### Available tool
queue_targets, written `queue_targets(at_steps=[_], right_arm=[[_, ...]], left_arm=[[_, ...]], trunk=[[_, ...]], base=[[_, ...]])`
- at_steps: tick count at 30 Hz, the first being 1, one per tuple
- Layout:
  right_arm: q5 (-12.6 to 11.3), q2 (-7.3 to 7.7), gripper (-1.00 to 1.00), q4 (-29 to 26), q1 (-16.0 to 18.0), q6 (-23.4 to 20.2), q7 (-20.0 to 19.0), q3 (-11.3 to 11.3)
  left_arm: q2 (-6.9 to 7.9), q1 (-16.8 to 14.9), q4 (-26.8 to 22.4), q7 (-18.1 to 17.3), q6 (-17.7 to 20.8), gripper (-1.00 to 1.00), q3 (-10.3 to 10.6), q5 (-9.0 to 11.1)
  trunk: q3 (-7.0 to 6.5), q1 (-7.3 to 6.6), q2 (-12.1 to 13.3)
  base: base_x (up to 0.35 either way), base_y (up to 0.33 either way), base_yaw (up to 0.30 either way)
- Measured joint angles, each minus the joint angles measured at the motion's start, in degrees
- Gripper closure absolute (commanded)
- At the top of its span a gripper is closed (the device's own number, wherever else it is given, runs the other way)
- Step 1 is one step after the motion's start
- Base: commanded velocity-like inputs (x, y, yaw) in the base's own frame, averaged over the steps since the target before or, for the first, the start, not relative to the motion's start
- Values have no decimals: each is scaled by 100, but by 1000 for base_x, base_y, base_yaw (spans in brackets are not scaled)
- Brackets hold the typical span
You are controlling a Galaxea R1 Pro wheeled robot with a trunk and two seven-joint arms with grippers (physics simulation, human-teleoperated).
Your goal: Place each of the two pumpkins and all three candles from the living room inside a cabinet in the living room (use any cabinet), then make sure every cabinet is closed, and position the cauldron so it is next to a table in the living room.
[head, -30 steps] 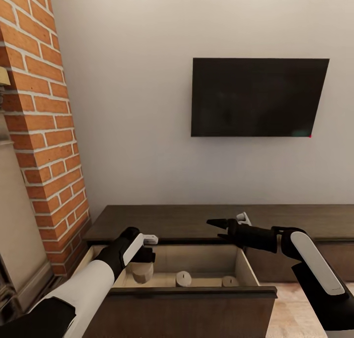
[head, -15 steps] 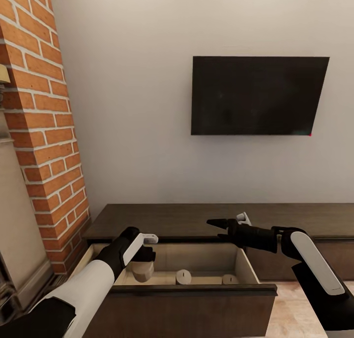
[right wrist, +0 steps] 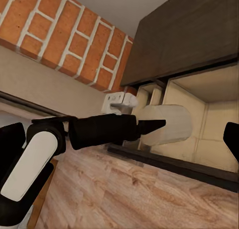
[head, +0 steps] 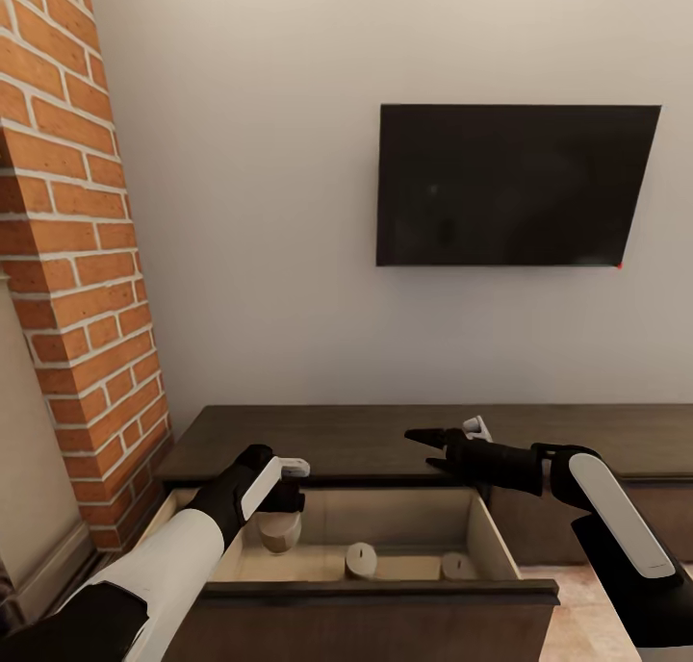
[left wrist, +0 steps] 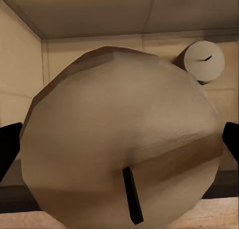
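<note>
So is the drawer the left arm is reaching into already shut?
No, the drawer is pulled open, with two candles on its pale floor and a third candle in the left gripper.

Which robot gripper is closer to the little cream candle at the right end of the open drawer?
Right. The right gripper hovers above the dark cabinet top, over that candle; the left gripper is at the drawer's far end, holding another candle.

Both arms are built of glossy white shells over matte black joints. The left arm [head: 183, 556] has a broad white forearm, a black wrist and a small white block near its gripper [head: 285, 496]. The right arm [head: 616, 522] carries a long white panel on a black link, then a black tapered gripper [head: 430, 448] with pointed jaws and a white clip.
</note>
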State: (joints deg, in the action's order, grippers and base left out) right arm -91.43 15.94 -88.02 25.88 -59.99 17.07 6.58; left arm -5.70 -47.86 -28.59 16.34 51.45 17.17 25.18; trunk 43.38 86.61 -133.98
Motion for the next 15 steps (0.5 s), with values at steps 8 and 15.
queue_targets(at_steps=[8,15], right_arm=[[-1,2,-100,0,0,0,0,3],[-2,1,-100,1,0,1,0,2]], left_arm=[[-3,0,0,2,0,100,0,1],[-5,-1,0,2,0,100,-1,4]], trunk=[[0,0,0],[0,2,0]], base=[[179,30,0],[122,77,0]])
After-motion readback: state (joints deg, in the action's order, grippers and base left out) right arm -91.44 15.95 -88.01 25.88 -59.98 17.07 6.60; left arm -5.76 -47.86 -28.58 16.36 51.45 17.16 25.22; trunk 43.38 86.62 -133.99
